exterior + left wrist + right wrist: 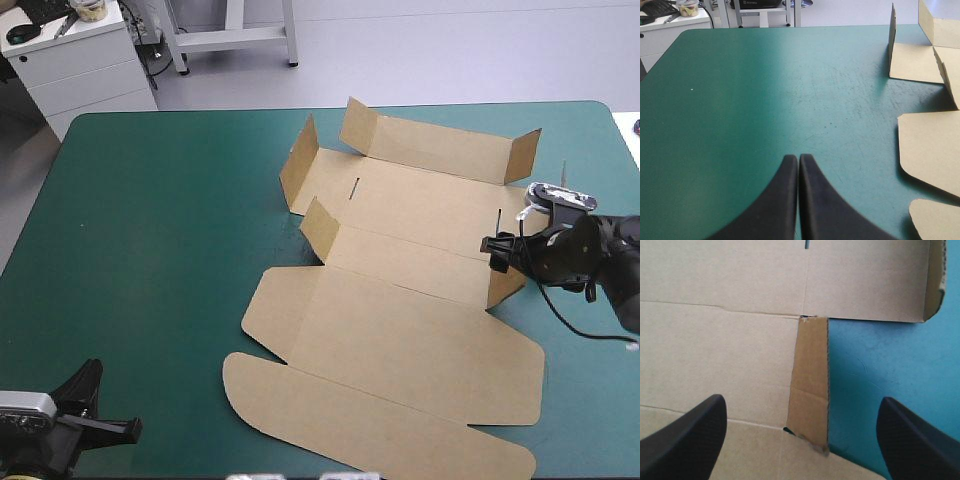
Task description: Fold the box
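The left hand (798, 158) sits at the near left corner of the desk (150, 250). Its black fingers (782, 200) are pressed together with nothing in them. The brown box (400, 310) lies opened out from the near edge toward the far right corner. The right hand (800, 402) is wide open at the right edge, pointing at a small side flap (810, 380). The far flaps (430, 145) stand up.

Teal-green cover (150, 250) spans table; faint scuffs toward its middle.
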Robot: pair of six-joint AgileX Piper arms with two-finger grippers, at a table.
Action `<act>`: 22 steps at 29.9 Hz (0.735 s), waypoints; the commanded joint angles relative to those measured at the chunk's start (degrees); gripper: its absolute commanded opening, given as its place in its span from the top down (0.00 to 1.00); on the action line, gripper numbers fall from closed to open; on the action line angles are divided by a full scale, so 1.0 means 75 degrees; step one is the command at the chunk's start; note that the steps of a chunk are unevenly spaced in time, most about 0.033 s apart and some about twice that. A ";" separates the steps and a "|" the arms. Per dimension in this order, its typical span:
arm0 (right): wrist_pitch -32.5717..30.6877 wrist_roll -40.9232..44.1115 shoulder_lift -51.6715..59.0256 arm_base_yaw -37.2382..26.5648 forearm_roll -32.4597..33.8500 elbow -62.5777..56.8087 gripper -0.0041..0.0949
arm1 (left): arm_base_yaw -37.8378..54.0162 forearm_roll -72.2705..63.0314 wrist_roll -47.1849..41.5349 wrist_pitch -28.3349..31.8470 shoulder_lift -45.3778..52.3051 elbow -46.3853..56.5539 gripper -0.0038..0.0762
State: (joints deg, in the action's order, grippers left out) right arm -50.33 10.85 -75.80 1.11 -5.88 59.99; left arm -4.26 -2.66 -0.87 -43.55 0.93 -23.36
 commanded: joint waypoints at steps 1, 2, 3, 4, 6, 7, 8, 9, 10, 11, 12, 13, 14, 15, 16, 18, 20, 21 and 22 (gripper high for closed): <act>-0.0149 -0.0474 -0.0586 -0.0389 -0.0468 0.0600 0.19 | -0.0061 -0.0026 -0.0023 0.0551 0.0107 -0.0225 0.96; -0.0249 -0.0651 -0.0792 -0.0527 -0.0733 0.0658 0.19 | -0.0061 -0.0026 -0.0023 0.0551 0.0107 -0.0225 0.96; -0.0303 -0.0816 -0.0972 -0.0639 -0.1035 0.0703 0.20 | -0.0061 -0.0026 -0.0023 0.0551 0.0107 -0.0225 0.96; -0.0338 -0.1051 -0.1126 -0.0777 -0.1374 0.0722 0.20 | -0.0061 -0.0026 -0.0023 0.0551 0.0107 -0.0225 0.96; -0.0443 -0.1590 -0.1353 -0.0975 -0.1959 0.0722 0.20 | -0.0061 -0.0026 -0.0023 0.0551 0.0107 -0.0225 0.96; -0.0545 -0.1796 -0.1456 -0.1009 -0.2160 0.0722 0.20 | -0.0061 -0.0026 -0.0023 0.0551 0.0107 -0.0225 0.96; -0.0594 -0.1907 -0.1543 -0.1022 -0.2251 0.0722 0.20 | -0.0061 -0.0026 -0.0023 0.0551 0.0107 -0.0225 0.96; -0.0614 -0.1907 -0.1612 -0.1022 -0.2251 0.0722 0.20 | -0.0061 -0.0026 -0.0023 0.0551 0.0107 -0.0225 0.96; -0.0653 -0.1907 -0.1680 -0.1022 -0.2218 0.0722 0.20 | -0.0061 -0.0026 -0.0023 0.0551 0.0107 -0.0225 0.96; -0.0653 -0.1922 -0.1746 -0.1022 -0.2218 0.0722 0.20 | -0.0061 -0.0026 -0.0023 0.0551 0.0107 -0.0225 0.96; -0.0667 -0.1922 -0.1796 -0.1022 -0.2218 0.0722 0.20 | -0.0061 -0.0026 -0.0023 0.0551 0.0107 -0.0225 0.96; -0.0666 -0.1922 -0.1840 -0.1022 -0.2218 0.0722 0.23 | -0.0061 -0.0026 -0.0023 0.0551 0.0107 -0.0225 0.96; -0.0682 -0.1922 -0.1874 -0.1022 -0.2218 0.0722 0.26 | -0.0061 -0.0026 -0.0023 0.0551 0.0107 -0.0225 0.96; -0.0697 -0.1956 -0.1874 -0.1022 -0.2218 0.0722 0.31 | -0.0061 -0.0026 -0.0023 0.0551 0.0107 -0.0225 0.96; -0.0715 -0.1998 -0.1887 -0.1022 -0.2218 0.0722 0.39 | -0.0061 -0.0026 -0.0023 0.0551 0.0107 -0.0225 0.96; -0.0715 -0.2032 -0.1887 -0.1038 -0.2218 0.0722 0.59 | -0.0061 -0.0026 -0.0023 0.0551 0.0107 -0.0225 0.96; -0.0726 -0.2058 -0.1887 -0.1038 -0.2206 0.0722 0.85 | -0.0061 -0.0026 -0.0023 0.0551 0.0107 -0.0225 0.96; -0.0735 -0.2092 -0.1887 -0.1038 -0.2206 0.0722 0.96 | -0.0061 -0.0026 -0.0023 0.0551 0.0107 -0.0225 0.96; -0.0765 -0.2109 -0.1887 -0.1038 -0.2206 0.0722 0.97 | -0.0061 -0.0026 -0.0023 0.0551 0.0107 -0.0225 0.96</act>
State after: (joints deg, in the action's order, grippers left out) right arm -55.67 -3.95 -91.79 -6.29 -21.32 63.79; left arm -4.26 -2.66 -0.87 -43.55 0.93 -23.36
